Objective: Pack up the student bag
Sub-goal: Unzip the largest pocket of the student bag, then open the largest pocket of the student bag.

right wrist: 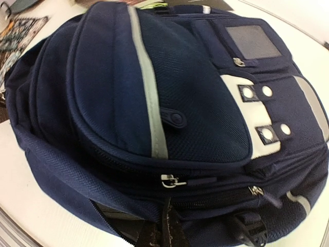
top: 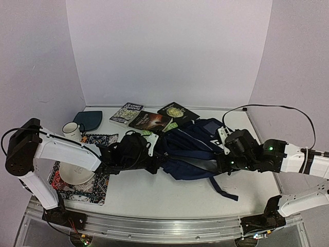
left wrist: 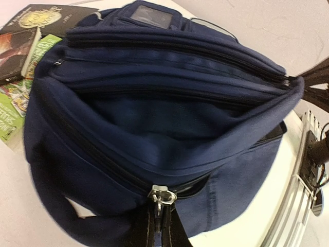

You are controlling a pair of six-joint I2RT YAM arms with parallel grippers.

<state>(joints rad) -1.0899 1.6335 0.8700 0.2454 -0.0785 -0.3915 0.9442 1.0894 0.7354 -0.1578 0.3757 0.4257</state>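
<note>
The large navy-blue fabric backpack carries a pale grey stripe and white snap patches; the woven rectangular mat is patterned black, red and white

- The student bag lies in the middle of the table.
- Four books lie just behind the bag.
- A cup and a pouch sit to its left.
- A plate lies on a mat, also left.
</note>
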